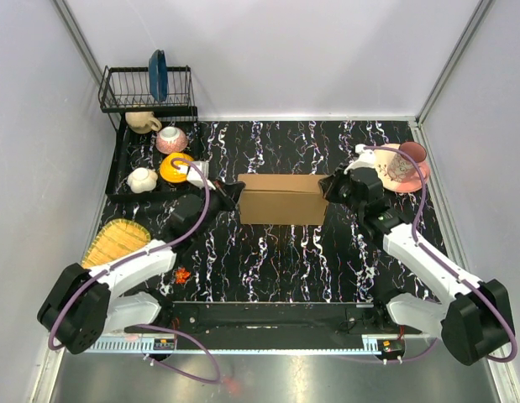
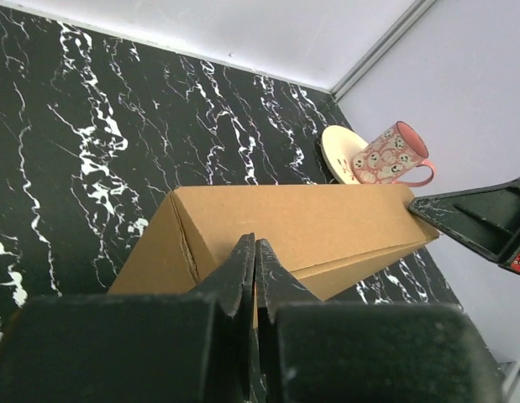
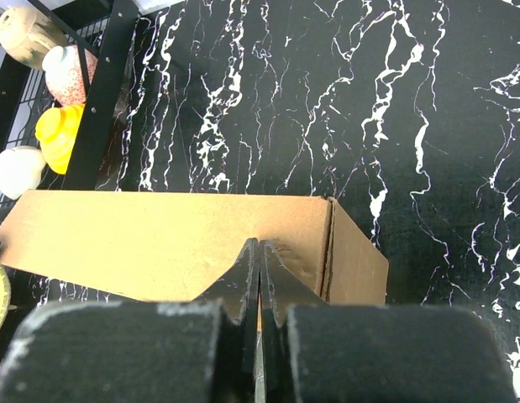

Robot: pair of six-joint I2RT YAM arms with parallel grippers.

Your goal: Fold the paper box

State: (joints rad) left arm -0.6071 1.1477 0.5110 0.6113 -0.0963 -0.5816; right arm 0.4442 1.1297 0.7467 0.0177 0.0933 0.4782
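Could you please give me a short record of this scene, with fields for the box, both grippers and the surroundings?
box: paper box, brown, folded into a block shape, held up above the black marbled tabletop
left gripper: shut, at the box's left end
right gripper: shut, at the box's right end
grip: unclear whether either pinches cardboard
far right: pink mug by a pale plate
far left: cups near a black dish rack

Pale grey walls [image 1: 268, 50] enclose a black, white-veined marble tabletop [image 1: 276, 269]; a black wire dish rack [image 1: 129, 88] stands at the frame's upper left.
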